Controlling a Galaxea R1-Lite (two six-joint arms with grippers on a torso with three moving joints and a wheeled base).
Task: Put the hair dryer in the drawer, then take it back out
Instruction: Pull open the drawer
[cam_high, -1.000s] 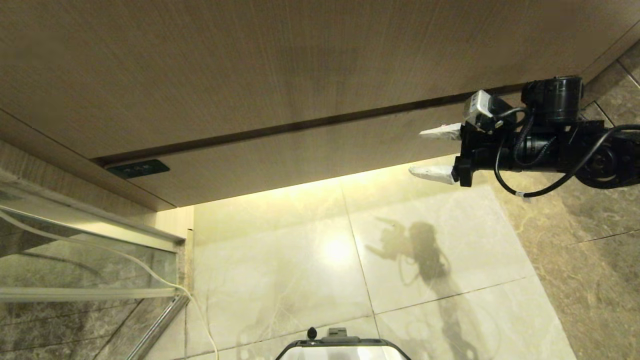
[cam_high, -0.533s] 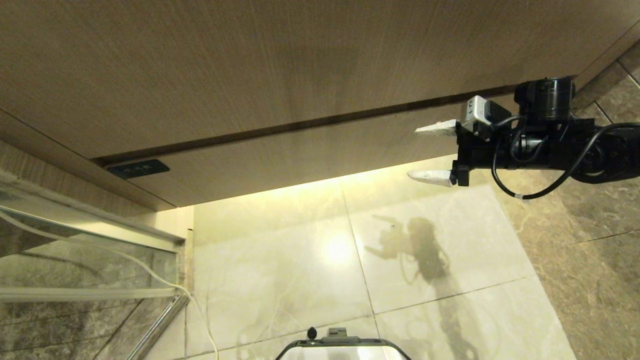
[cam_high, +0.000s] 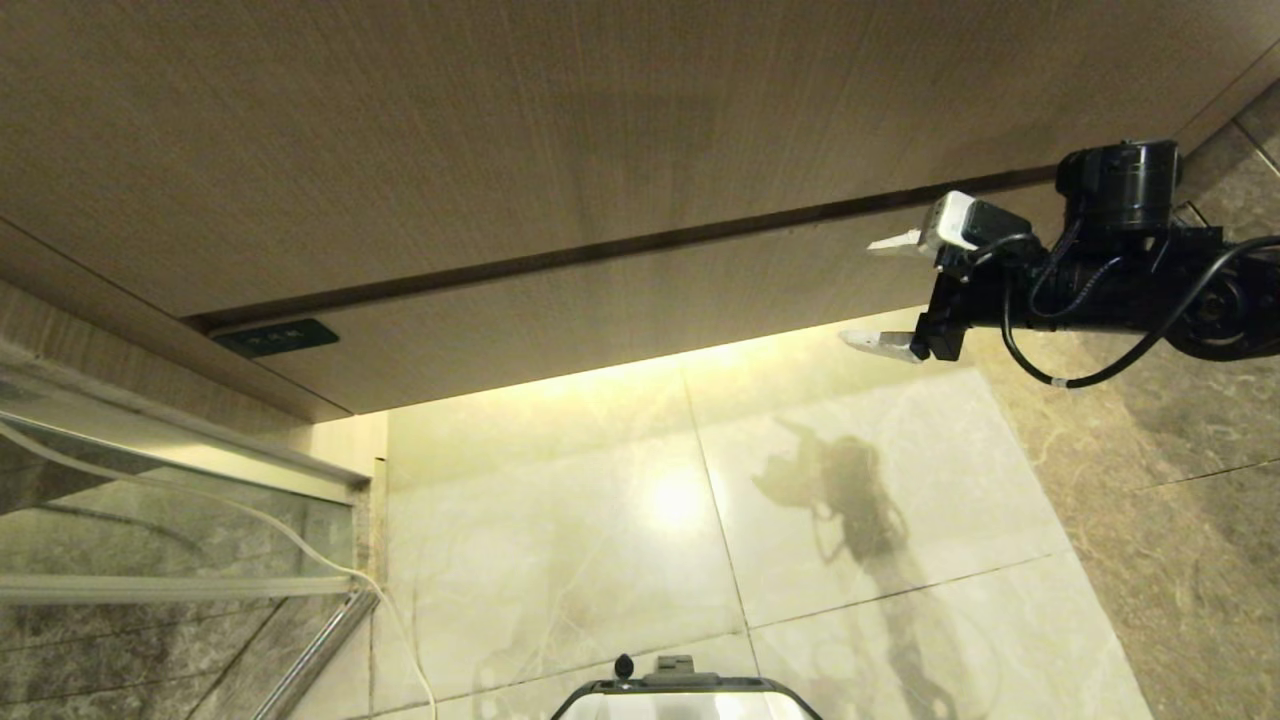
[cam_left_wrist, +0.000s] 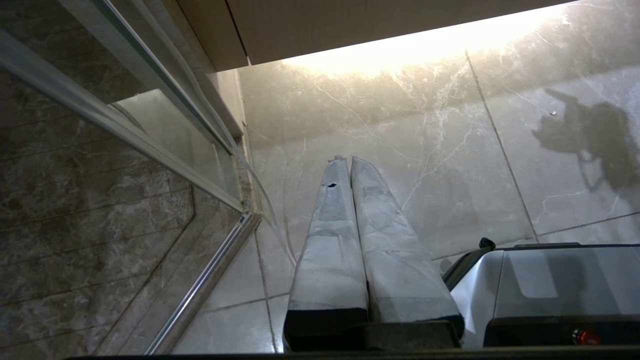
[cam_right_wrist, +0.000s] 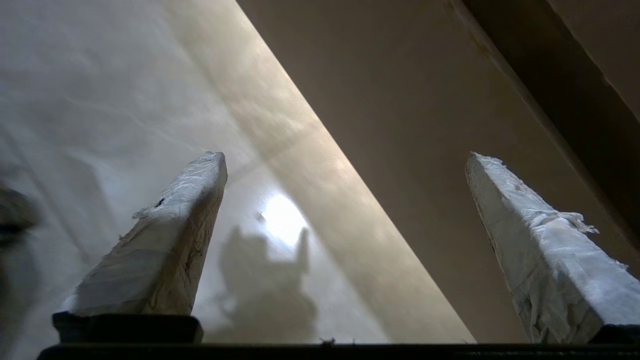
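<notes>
Wood-grain drawer (cam_high: 620, 300) sits shut; the right gripper (cam_high: 885, 295), open and empty, hovers at its right end and could slip off that handleless front.

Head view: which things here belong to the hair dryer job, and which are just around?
Job:
- drawer, shut
- right claw, open, empty, beside the drawer front
Hair dryer: not visible.

Around:
- glass panel
- whitish cord
- left claw, shut, parked
</notes>
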